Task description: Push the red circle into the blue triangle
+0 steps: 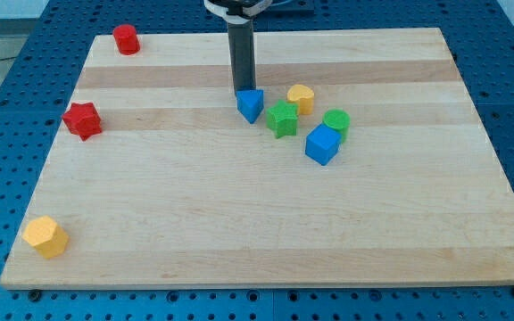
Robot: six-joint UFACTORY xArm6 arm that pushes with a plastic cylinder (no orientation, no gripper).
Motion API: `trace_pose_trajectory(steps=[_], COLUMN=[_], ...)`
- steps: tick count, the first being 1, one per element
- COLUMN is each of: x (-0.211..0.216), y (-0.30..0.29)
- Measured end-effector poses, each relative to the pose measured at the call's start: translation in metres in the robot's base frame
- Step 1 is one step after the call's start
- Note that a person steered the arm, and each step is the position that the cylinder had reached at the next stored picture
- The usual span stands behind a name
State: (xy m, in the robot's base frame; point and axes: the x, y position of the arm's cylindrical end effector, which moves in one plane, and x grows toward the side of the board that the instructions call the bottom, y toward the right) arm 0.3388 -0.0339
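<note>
Lower left, a yellow hexagon (45, 236) sits nearest; right of centre lie a blue cube (322, 144), green cylinder (336, 122), green star (282, 119) and yellow block (301, 98); my tip (242, 90), a bare rod with no fingers, touches the blue triangle (251, 105); a red star (83, 120) lies left; the red circle (127, 39) sits upper left, well apart.

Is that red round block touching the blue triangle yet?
No, the red circle sits far off at the view's top left, while my tip touches the blue triangle.
</note>
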Motion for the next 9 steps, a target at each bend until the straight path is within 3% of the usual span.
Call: trace_pose_trajectory(steps=[1,3,4,5,6,7,8,9], x=[-0.012,-0.112,-0.069,-0.046,-0.062,-0.141,-0.147,-0.147], y=[-0.017,-0.084,-0.127,-0.227,-0.27,-0.265,-0.257,-0.201])
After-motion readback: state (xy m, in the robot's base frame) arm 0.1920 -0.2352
